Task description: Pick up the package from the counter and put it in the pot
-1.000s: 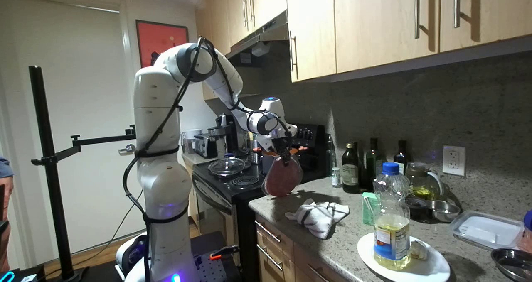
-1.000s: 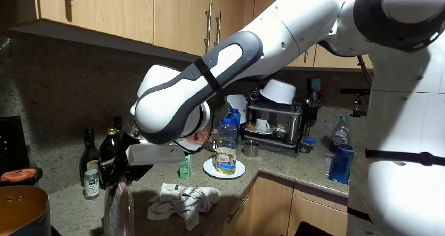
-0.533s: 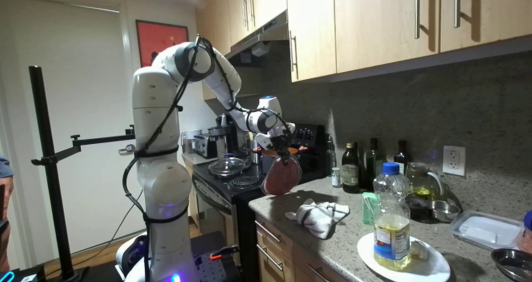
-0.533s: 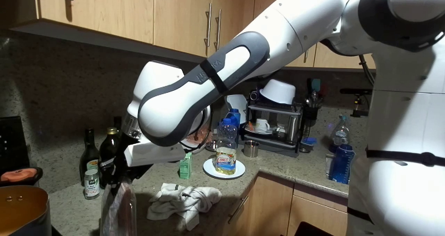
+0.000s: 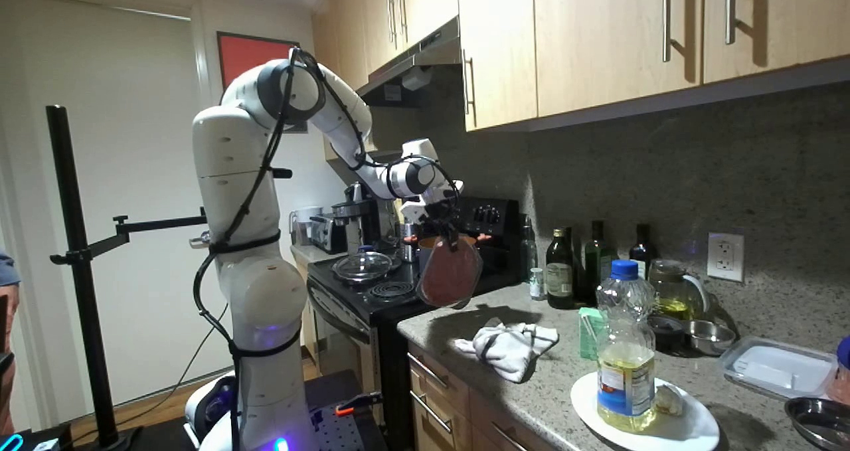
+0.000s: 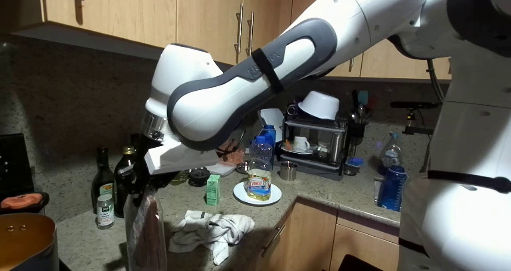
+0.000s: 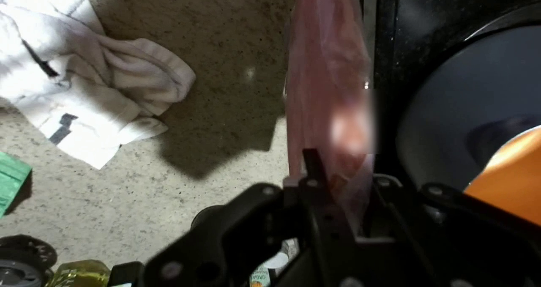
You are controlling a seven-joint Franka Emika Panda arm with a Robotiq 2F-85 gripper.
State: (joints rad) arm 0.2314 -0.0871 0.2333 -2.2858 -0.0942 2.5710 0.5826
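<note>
The package has risen, its top pinched by the gripper. Insufficient lift may snag it against the pot.

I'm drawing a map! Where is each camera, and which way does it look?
An exterior view: near the plate, facing the stove; most of the arm shows.
An exterior view: near the pot, facing the dish rack; arm partly shows.
Wrist view: on the arm's end, looking down at the package; jaws show.
Both exterior views share the cloth.

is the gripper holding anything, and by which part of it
Yes, the package, pinched at its upper edge; the rest hangs below the gripper.
</note>
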